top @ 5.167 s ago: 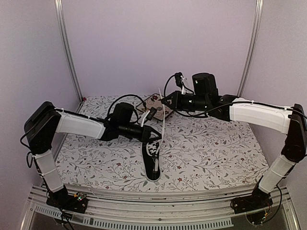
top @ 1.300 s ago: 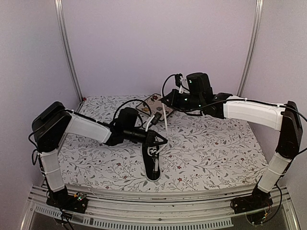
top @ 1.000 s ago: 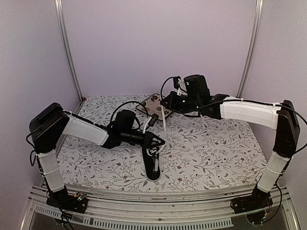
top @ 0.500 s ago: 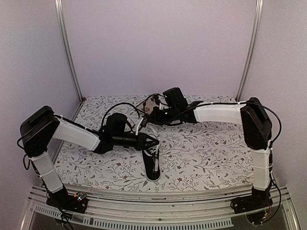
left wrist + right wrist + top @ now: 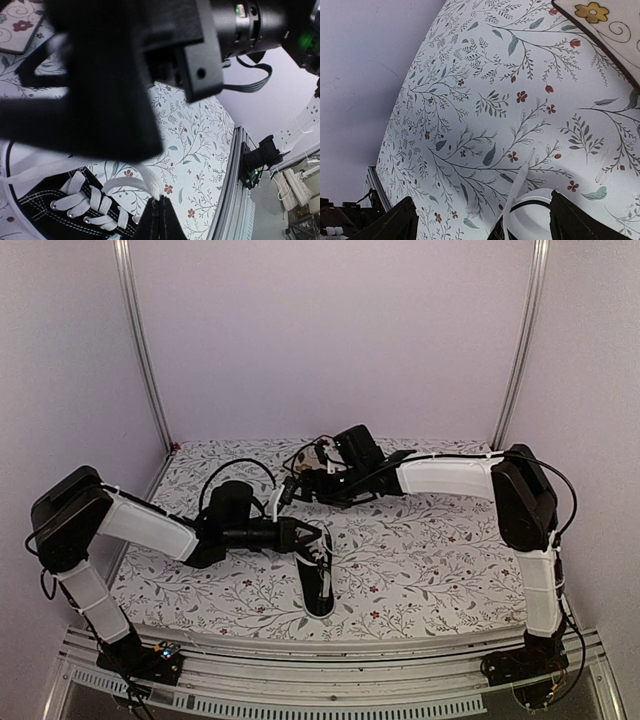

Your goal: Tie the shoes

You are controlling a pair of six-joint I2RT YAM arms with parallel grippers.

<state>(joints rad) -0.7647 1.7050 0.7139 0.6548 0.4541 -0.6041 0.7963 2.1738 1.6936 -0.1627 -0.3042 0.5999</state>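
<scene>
The shoe, a small black sneaker with white laces and a white toe cap, lies on the floral cloth near the middle front. My left gripper is at the shoe's laced top, shut on a white lace that loops up from the eyelets into the shut tips. My right gripper hovers low just behind and left of the shoe, jaws wide apart with nothing between the fingers. A loose lace end lies across the white shoe rim below it.
A square floral-patterned plate lies at the back behind the right wrist, its corner at the upper right of the right wrist view. The table's metal front rail runs along the near edge. Both forearms cross above the cloth.
The right arm swung down and left to just behind the shoe, then its gripper opened and let the lace drop. The left gripper drew back left, still shut on its lace.
</scene>
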